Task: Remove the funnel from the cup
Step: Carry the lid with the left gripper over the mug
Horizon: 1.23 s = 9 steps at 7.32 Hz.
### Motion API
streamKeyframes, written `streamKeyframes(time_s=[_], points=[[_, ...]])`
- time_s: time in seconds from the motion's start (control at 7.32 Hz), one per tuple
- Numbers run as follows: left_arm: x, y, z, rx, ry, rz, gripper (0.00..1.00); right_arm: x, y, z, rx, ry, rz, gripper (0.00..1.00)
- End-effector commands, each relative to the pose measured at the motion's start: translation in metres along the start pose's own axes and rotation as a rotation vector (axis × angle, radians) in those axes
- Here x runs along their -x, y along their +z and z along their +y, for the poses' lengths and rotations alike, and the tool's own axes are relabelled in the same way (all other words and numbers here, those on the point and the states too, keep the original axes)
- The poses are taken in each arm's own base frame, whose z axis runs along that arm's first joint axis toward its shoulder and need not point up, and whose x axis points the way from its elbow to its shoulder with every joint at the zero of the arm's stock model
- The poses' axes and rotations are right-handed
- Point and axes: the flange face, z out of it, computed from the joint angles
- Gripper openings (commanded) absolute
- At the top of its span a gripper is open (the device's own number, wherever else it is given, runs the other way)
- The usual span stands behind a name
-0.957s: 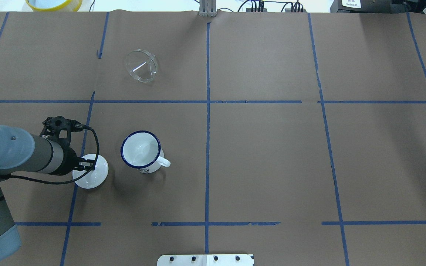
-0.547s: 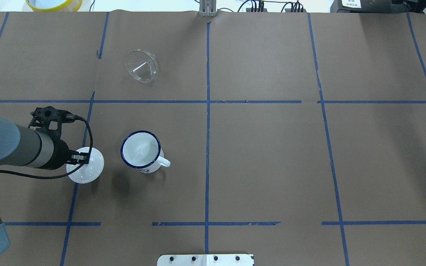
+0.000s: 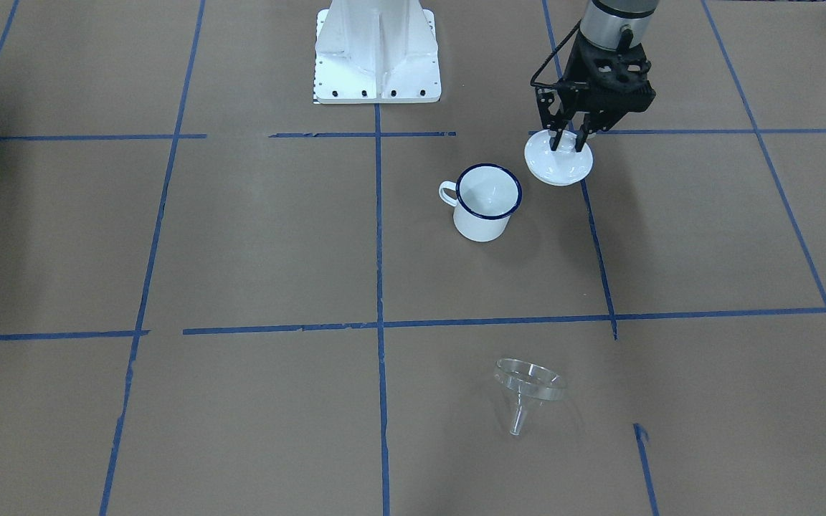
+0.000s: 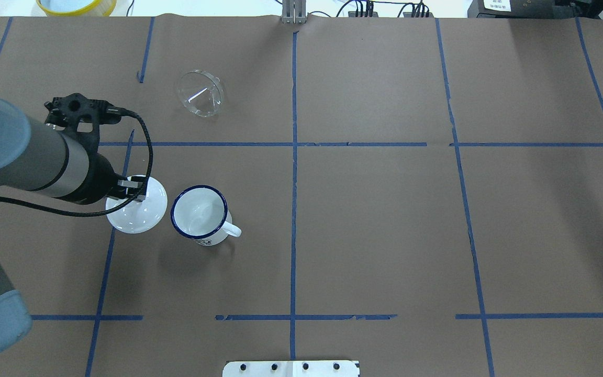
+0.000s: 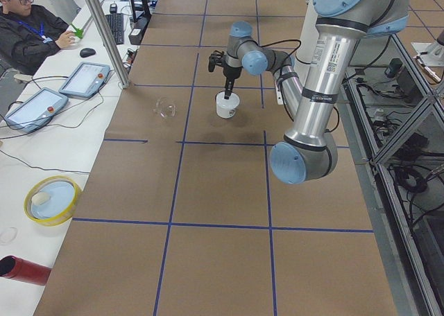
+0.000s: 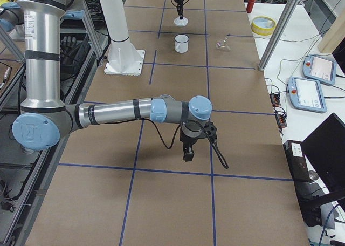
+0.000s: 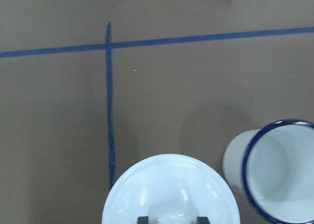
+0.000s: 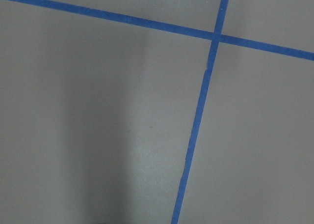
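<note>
Clear plastic funnel (image 4: 200,93) lies tipped on its side on the brown paper-covered surface (image 4: 385,220). It is out of the cup (image 4: 199,214) and well apart from it, in the next grid square beyond a blue tape line (image 4: 228,144). From the front-facing view its spout points toward the operators' side.

Cup: white enamel with a dark blue rim, upright, nothing visible inside, handle toward the robot's right.

Left gripper (image 3: 566,143): fingers (image 7: 143,219) pinch the knob of a white domed lid (image 4: 136,209), one on either side. The lid is held up in the air beside the cup on the robot's left. The two are not touching, and the lid is well clear of the surface.

Right gripper (image 6: 188,154): over bare paper far from all three items, seen only from the side cameras. Whether its fingers are spread or pressed together cannot be told. Its wrist camera shows only paper and crossing tape.
</note>
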Motion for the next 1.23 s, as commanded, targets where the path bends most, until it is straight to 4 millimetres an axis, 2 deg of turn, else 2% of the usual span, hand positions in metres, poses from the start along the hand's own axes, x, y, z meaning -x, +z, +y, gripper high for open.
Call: streamKeyframes(time_s=[0.0, 0.27, 0.41, 1.09], points=[[-0.052, 0.021, -0.032, 0.03, -0.015, -0.011, 0.0, 0.0, 0.0, 0.0, -0.001, 0.0, 0.0, 1.0], [-0.057, 0.048, -0.034, 0.056, -0.054, -0.033, 0.0, 0.0, 0.0, 0.0, -0.001, 0.0, 0.0, 1.0], [-0.062, 0.054, -0.031, 0.058, -0.064, -0.022, 0.0, 0.001, -0.001, -0.001, -0.002, -0.002, 0.0, 1.0], [-0.074, 0.063, -0.019, 0.078, -0.072, -0.019, 0.0, 0.0, 0.0, 0.0, -0.001, 0.0, 0.0, 1.0]])
